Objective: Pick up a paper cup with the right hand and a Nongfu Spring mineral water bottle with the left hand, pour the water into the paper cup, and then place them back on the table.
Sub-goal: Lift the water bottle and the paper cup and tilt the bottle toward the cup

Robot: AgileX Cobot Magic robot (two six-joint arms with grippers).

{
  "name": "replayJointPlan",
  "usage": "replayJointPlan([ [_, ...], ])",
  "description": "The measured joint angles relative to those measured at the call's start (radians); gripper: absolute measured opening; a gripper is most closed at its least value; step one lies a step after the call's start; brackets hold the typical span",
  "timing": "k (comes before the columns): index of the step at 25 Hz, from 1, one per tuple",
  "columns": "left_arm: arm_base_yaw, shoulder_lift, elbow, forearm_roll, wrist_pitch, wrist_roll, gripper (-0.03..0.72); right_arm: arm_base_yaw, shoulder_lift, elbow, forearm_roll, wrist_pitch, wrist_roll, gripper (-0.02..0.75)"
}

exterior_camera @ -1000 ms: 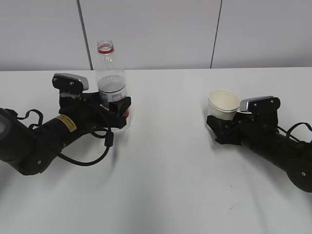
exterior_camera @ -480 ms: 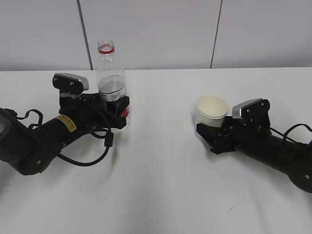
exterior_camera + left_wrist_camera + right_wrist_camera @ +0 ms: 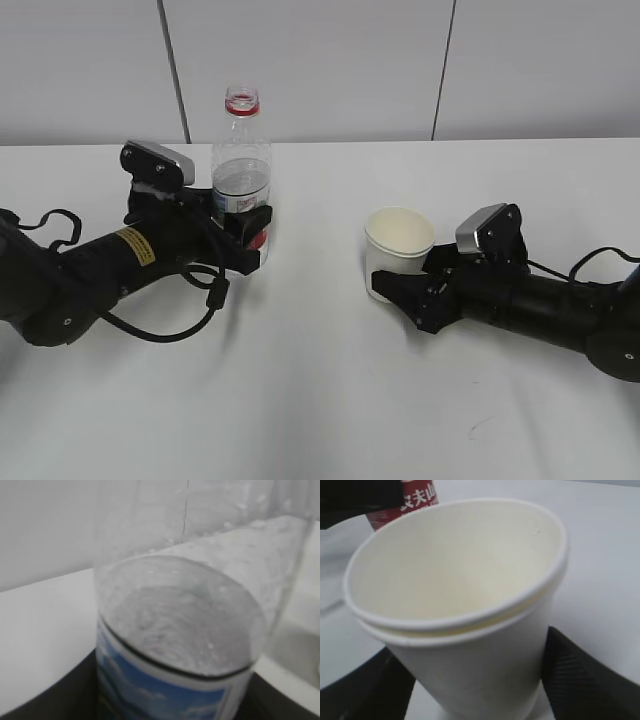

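Note:
My left gripper point(image 3: 245, 232), on the arm with the yellow sticker, is shut on the Nongfu Spring mineral water bottle point(image 3: 241, 175). The bottle stands upright, uncapped, with a red neck ring. In the left wrist view the bottle point(image 3: 180, 645) fills the frame, and the water point(image 3: 182, 630) reaches just above the label. My right gripper point(image 3: 395, 290) is shut on the paper cup point(image 3: 399, 245) and holds it upright near the middle of the table point(image 3: 320, 400). In the right wrist view the paper cup point(image 3: 465, 615) is empty, with a black finger point(image 3: 580, 675) on each side.
A grey panelled wall point(image 3: 320, 60) stands behind the table's far edge. A small dark scuff mark point(image 3: 478, 426) lies on the tabletop at the front right. The bottle's red label point(image 3: 410, 500) shows just beyond the cup in the right wrist view.
My right gripper has carried the paper cup leftward toward the middle of the table. My left gripper has moved the bottle a little to the right.

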Motion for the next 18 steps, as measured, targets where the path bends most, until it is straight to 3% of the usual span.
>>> replayJointPlan([
  [8, 0.000, -0.094, 0.001, 0.002, 0.130, 0.125, 0.398, 0.066, 0.000, -0.075, -0.117, 0.043, 0.084, 0.550],
  [18, 0.000, -0.164, 0.002, 0.001, 0.249, 0.384, 0.398, 0.094, 0.000, -0.165, -0.195, 0.127, 0.191, 0.550],
])
